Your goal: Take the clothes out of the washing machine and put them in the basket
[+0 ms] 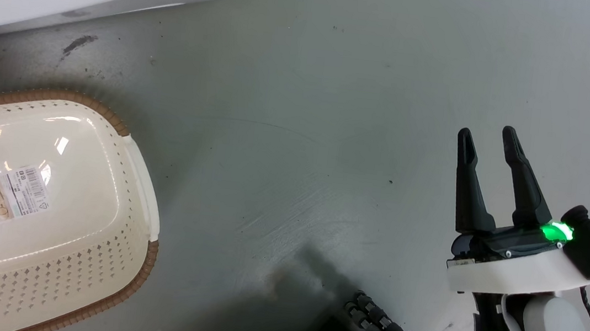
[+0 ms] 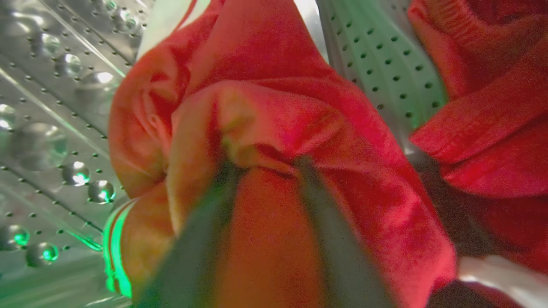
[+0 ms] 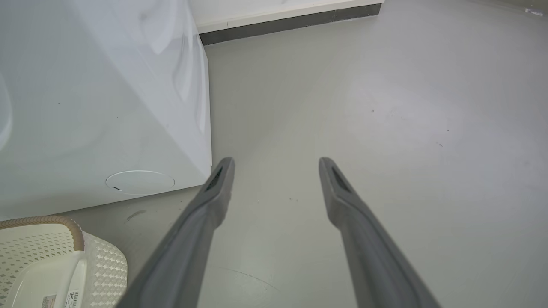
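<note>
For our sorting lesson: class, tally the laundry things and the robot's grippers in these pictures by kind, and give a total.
Red garments: 2
Washing machine: 1
Laundry basket: 1
Grippers: 2 (left gripper, right gripper)
Total: 6

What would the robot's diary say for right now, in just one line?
left gripper: gripping red garment in drum | right gripper: open, above floor | basket: empty

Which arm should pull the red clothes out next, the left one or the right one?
Left. The left pincer is inside the drum, pinching a fold of the red garment. The right pincer hangs open over the floor, outside the washer.
</note>
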Available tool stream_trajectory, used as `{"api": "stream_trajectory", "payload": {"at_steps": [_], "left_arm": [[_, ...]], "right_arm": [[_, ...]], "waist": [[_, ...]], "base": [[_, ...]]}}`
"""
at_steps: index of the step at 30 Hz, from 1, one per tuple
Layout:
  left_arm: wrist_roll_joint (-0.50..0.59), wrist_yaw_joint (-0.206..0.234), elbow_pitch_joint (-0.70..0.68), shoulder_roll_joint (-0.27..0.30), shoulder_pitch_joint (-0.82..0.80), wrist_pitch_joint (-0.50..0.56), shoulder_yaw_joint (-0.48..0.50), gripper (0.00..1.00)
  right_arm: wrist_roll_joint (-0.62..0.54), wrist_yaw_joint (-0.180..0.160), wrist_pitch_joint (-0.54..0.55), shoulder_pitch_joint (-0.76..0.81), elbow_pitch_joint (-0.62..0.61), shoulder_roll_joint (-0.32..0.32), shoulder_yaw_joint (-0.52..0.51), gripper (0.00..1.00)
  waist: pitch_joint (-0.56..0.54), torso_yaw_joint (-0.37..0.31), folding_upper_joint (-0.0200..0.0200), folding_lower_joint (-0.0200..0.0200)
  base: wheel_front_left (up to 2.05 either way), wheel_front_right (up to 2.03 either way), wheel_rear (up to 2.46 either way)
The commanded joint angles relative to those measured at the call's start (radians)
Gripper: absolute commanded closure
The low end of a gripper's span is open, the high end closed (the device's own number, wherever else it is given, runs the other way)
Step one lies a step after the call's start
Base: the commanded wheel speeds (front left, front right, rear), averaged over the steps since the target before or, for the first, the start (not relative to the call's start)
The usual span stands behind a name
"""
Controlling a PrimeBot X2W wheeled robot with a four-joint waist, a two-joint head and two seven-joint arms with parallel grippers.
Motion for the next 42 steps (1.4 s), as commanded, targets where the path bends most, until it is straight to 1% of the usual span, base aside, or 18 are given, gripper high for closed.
{"api": "stream_trajectory", "payload": {"at_steps": [1, 3, 7, 12, 14, 18, 26, 27, 30, 33, 37, 42], "left_arm": [[-0.007, 0.001, -0.003, 0.010, 0.011, -0.009, 0.002, 1.00], [-0.016, 0.012, -0.008, 0.010, 0.014, -0.034, 0.013, 1.00], [-0.030, 0.013, -0.016, 0.009, 0.027, -0.097, 0.018, 1.00], [-0.058, 0.007, -0.009, -0.034, 0.059, -0.229, 0.014, 1.00], [-0.073, 0.004, 0.002, -0.056, 0.079, -0.300, 0.012, 1.00], [-0.114, 0.000, 0.034, -0.121, 0.131, -0.451, 0.015, 1.00], [-0.162, -0.006, 0.078, -0.201, 0.263, -0.745, -0.004, 1.00], [-0.189, -0.005, 0.077, -0.217, 0.275, -0.788, 0.012, 1.00], [-0.203, -0.006, 0.079, -0.247, 0.333, -0.900, 0.013, 1.00], [-0.205, -0.006, 0.079, -0.271, 0.384, -0.990, 0.001, 1.00], [-0.227, -0.006, 0.079, -0.314, 0.460, -1.053, -0.004, 1.00], [-0.232, 0.008, 0.008, -0.358, 0.579, -1.085, 0.009, 1.00]], "right_arm": [[-0.002, -0.001, -0.002, -0.020, 0.000, 0.002, 0.001, 0.00], [-0.003, -0.001, -0.002, -0.026, 0.002, 0.002, 0.001, 0.00], [-0.015, -0.001, -0.002, -0.036, 0.004, 0.002, -0.012, 0.00], [-0.053, -0.001, -0.002, -0.044, 0.010, 0.001, -0.048, 0.00], [-0.070, -0.001, -0.002, -0.044, 0.012, 0.001, -0.068, 0.00], [-0.109, -0.001, -0.002, -0.041, 0.016, 0.001, -0.104, 0.00], [-0.183, -0.001, -0.002, -0.007, 0.028, 0.001, -0.143, 0.00], [-0.189, -0.001, -0.002, -0.004, 0.023, 0.001, -0.141, 0.00], [-0.205, -0.001, -0.002, 0.016, 0.006, 0.000, -0.141, 0.00], [-0.216, -0.001, -0.002, 0.035, -0.001, 0.000, -0.149, 0.00], [-0.236, -0.001, -0.002, 0.061, 0.008, 0.000, -0.151, 0.00], [-0.251, -0.001, -0.002, 0.089, 0.017, 0.001, -0.148, 0.00]], "waist": [[0.000, 0.000, 0.0000, -0.0001], [-0.001, 0.000, 0.0000, -0.0001], [-0.016, 0.017, 0.0000, -0.0001], [-0.060, 0.065, 0.0000, -0.0001], [-0.087, 0.089, 0.0000, -0.0001], [-0.152, 0.139, 0.0000, -0.0001], [-0.295, 0.223, 0.0000, -0.0001], [-0.313, 0.233, 0.0000, -0.0001], [-0.366, 0.261, 0.0000, -0.0001], [-0.412, 0.286, 0.0000, -0.0001], [-0.474, 0.315, 0.0000, -0.0001], [-0.537, 0.346, 0.0000, -0.0001]], "base": [[0.00, 0.00, 0.00], [0.00, 0.00, 0.00], [0.00, 0.00, 0.00], [0.00, 0.00, 0.00], [0.00, 0.00, 0.00], [0.00, 0.00, 0.00], [0.00, 0.00, 0.00], [0.00, 0.00, 0.00], [0.00, 0.00, 0.00], [0.00, 0.00, 0.00], [0.00, 0.00, 0.00], [0.00, 0.00, 0.00]]}}
